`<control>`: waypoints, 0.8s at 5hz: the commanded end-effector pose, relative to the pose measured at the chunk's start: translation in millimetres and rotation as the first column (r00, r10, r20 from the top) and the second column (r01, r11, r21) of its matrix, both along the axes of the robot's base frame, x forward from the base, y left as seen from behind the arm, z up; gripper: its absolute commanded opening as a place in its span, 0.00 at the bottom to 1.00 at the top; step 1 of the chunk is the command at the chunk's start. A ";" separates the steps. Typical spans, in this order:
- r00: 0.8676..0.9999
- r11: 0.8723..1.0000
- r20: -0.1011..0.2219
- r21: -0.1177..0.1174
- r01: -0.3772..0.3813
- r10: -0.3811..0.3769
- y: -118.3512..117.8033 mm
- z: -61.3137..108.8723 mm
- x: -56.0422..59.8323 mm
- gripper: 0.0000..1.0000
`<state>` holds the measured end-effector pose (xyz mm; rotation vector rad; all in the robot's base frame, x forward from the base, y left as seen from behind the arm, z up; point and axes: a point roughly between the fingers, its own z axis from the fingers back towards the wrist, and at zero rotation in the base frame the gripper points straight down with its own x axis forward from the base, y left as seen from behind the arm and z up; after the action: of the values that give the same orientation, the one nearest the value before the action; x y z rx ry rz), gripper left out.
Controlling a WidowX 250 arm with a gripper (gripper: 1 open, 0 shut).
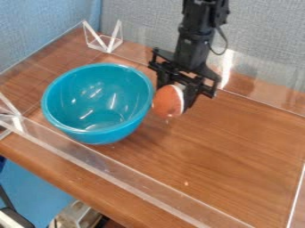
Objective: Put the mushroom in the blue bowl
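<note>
The mushroom [168,102], orange-brown cap with a pale stem end, hangs in the air between the fingers of my gripper [173,96], which is shut on it and points straight down. It is lifted off the wooden table, just right of the blue bowl's [98,103] right rim. The glossy turquoise bowl stands upright at the left of the table, and nothing lies inside it.
A low clear acrylic wall [119,169] runs along the table's front edge and around the sides. A clear triangular bracket [103,38] stands at the back left. Bare wood table [226,142] lies to the right of the gripper.
</note>
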<state>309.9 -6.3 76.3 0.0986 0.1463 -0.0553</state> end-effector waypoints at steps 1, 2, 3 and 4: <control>0.998 1.000 0.052 -0.006 -0.019 0.019 9.0 10.3 4.8 0.00; 0.998 0.999 0.044 -0.010 -0.034 0.034 12.2 2.2 6.6 0.00; 0.998 0.999 0.035 -0.014 -0.047 0.048 15.1 -6.2 6.9 0.00; 0.998 0.998 0.025 -0.010 -0.063 0.063 20.2 -14.0 6.1 0.00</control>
<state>311.9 7.7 50.1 0.0840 0.1661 -0.0092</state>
